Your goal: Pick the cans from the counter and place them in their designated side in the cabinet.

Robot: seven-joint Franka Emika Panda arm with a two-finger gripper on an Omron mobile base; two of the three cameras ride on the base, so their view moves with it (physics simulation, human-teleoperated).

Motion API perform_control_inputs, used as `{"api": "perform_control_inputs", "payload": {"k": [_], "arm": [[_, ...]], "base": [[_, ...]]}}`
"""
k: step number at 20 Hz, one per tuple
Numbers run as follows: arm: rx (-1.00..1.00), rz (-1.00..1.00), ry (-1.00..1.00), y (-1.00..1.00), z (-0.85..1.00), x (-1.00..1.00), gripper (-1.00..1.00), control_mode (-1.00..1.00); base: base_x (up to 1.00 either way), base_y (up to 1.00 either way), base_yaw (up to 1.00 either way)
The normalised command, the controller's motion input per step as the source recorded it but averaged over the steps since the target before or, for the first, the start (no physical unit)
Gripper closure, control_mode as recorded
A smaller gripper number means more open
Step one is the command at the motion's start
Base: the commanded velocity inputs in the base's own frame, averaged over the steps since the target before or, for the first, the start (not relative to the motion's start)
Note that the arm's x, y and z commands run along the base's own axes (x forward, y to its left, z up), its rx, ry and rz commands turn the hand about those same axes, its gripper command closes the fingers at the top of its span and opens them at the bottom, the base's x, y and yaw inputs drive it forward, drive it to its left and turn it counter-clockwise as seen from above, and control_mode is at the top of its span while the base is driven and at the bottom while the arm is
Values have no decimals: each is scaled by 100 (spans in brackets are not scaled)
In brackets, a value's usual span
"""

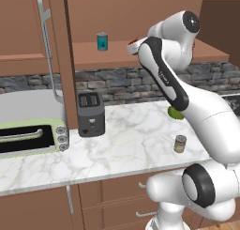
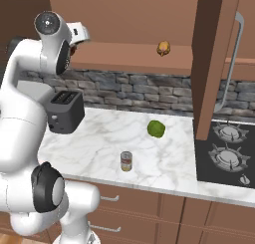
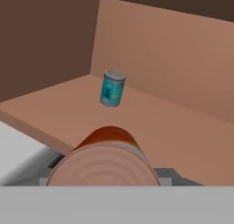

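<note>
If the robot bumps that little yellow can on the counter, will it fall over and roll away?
Probably. The cream-yellow can stands upright on the counter and looks taller than wide, so a high bump might tip it. Being round, it would likely roll once down. It looks stiff, not squashy.

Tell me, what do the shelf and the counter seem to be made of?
The shelf looks like wood or a smooth brown laminate: flat matte brown, with no grain to see. The counter looks like polished marble or an imitation of it: white with grey veins.
</note>
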Motion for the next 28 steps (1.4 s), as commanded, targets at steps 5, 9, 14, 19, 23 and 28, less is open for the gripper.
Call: {"api": "perform_control_inputs", "payload": {"k": [5, 9, 14, 19, 23, 28], "arm": [[0, 0, 3, 3, 0, 34, 100, -100], [0, 0, 3, 3, 0, 34, 100, -100], [0, 0, 1, 0, 0, 31, 100, -100], [0, 0, 3, 3, -3, 29, 100, -100], [0, 0, 3, 4, -10, 24, 100, -100], [0, 0, 2, 1, -11, 17, 100, -100]], "base": [[0, 0, 0], [0, 0, 0], [0, 0, 0], [0, 0, 0], [0, 0, 0], [0, 0, 0]]}}
